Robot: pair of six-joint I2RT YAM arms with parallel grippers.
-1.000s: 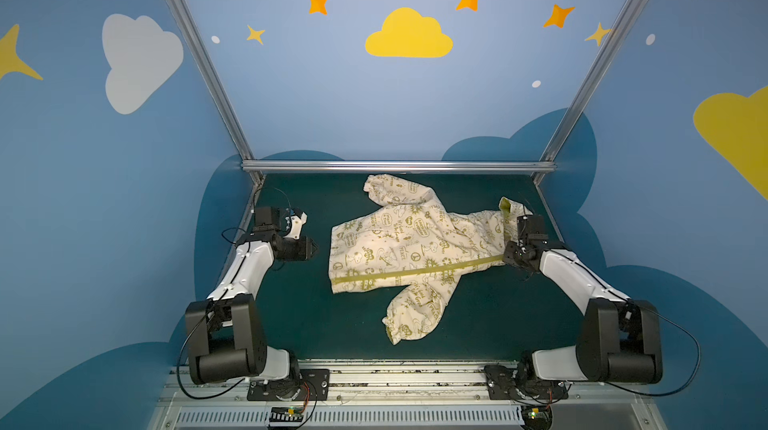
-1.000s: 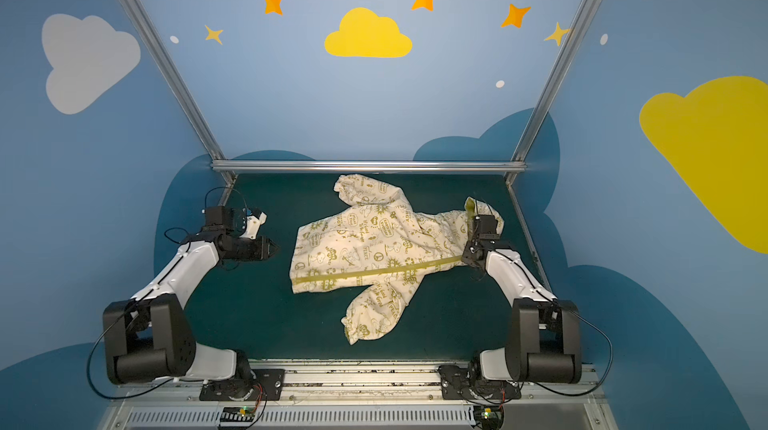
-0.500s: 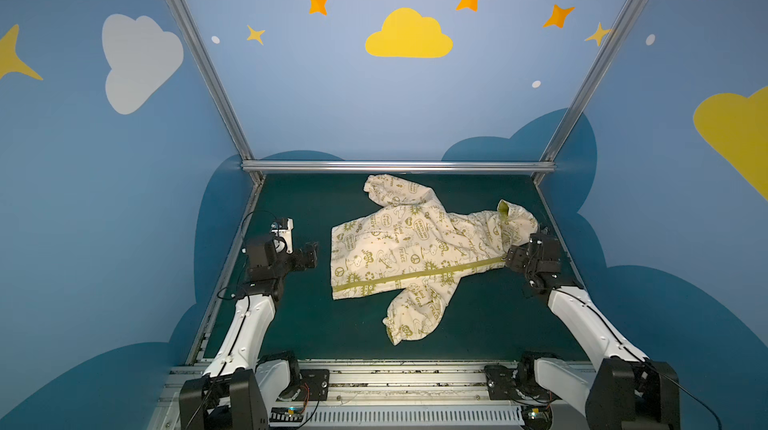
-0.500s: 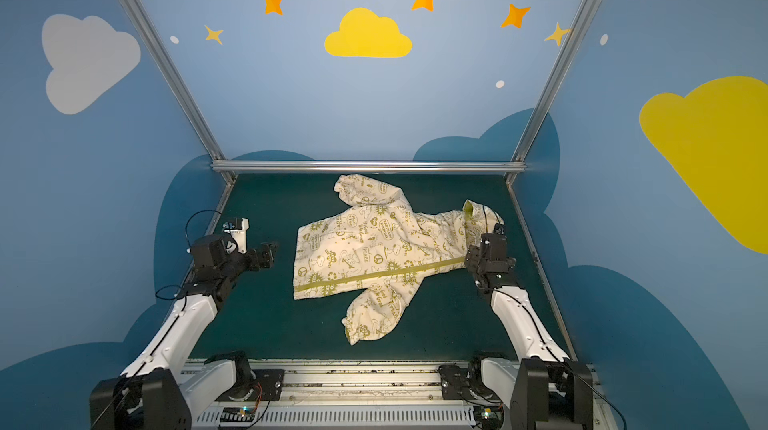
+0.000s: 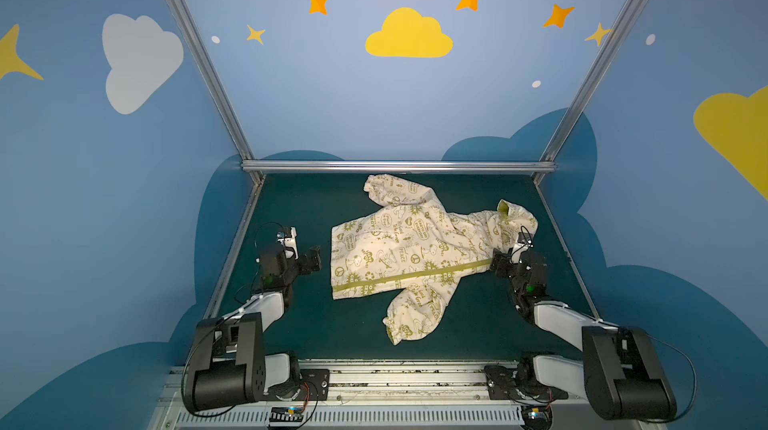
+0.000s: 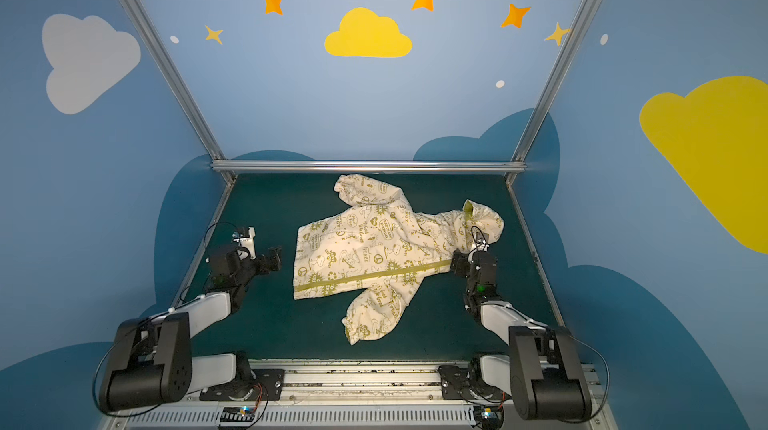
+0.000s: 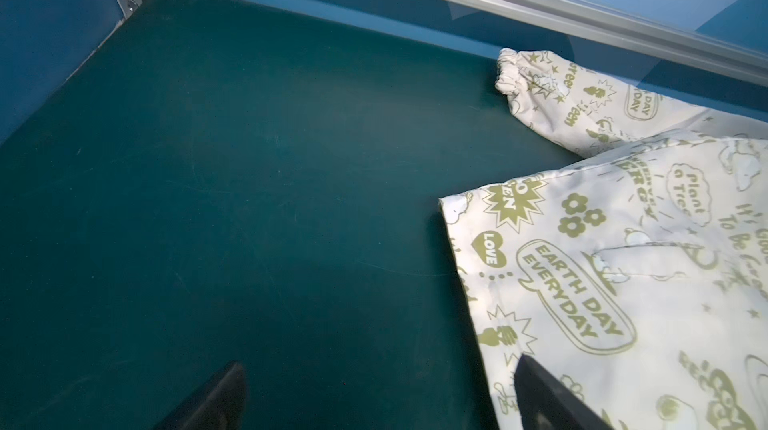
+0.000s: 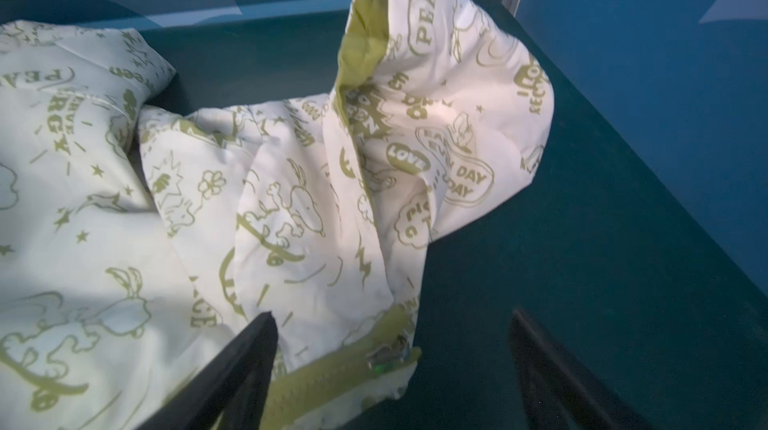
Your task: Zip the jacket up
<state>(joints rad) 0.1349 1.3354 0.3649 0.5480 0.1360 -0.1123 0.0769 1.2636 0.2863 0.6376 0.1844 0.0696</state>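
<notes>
A cream, olive-printed hooded jacket (image 6: 374,253) lies on the dark green bench (image 6: 266,203). The left gripper (image 6: 274,259) stands apart, the right gripper (image 6: 456,264) beside its collar.

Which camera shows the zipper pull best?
The right wrist view: the metal zipper pull sits close up at the end of the green zipper band. Both top views show only the band; the left wrist view shows neither.

I count one jacket (image 5: 399,253), one hood (image 5: 515,220), two sleeves (far sleeve (image 5: 395,193), near sleeve (image 5: 415,311)) and two grippers (left gripper (image 5: 316,258), right gripper (image 5: 496,263)).
</notes>
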